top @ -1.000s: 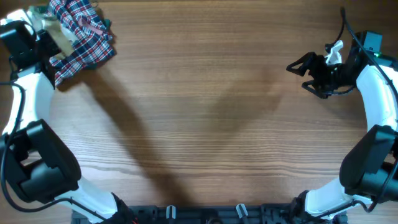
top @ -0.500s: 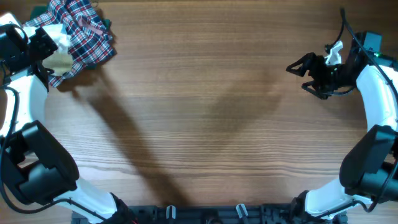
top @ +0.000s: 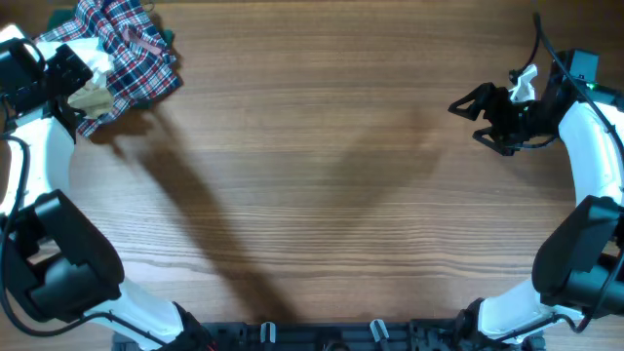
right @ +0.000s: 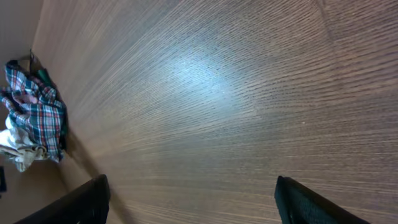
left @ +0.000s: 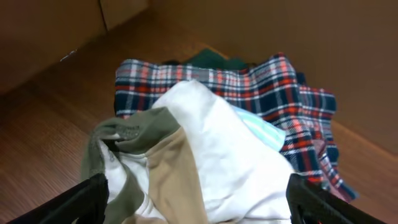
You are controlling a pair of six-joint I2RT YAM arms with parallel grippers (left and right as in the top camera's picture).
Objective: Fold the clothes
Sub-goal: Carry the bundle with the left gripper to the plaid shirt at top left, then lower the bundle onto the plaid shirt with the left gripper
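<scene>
The clothes (left: 205, 158), a small white garment with tan and olive parts, lie crumpled at the table's far left corner, on the edge of the plaid heap. My left gripper (left: 199, 208) stands open over them, one black finger (left: 81, 199) on each side, gripping nothing. From overhead the clothes (top: 94, 86) show just in front of the left gripper (top: 80, 70). My right gripper (top: 470, 117) hovers open and empty at the far right, above bare wood. In the right wrist view the clothes (right: 15, 152) are small and far off, beyond the open right gripper (right: 193, 202).
A red-blue-white plaid heap (top: 132, 49) lies under and behind the garment, with a pale blue piece (left: 261, 127) and dark green cloth (left: 214, 60) tucked in it. A brown wall (left: 56, 31) borders that corner. The wooden table (top: 322, 185) stretches between both arms.
My left gripper has opened and let go of the garment, which has dropped a little onto the near edge of the plaid heap. The right arm has not moved.
</scene>
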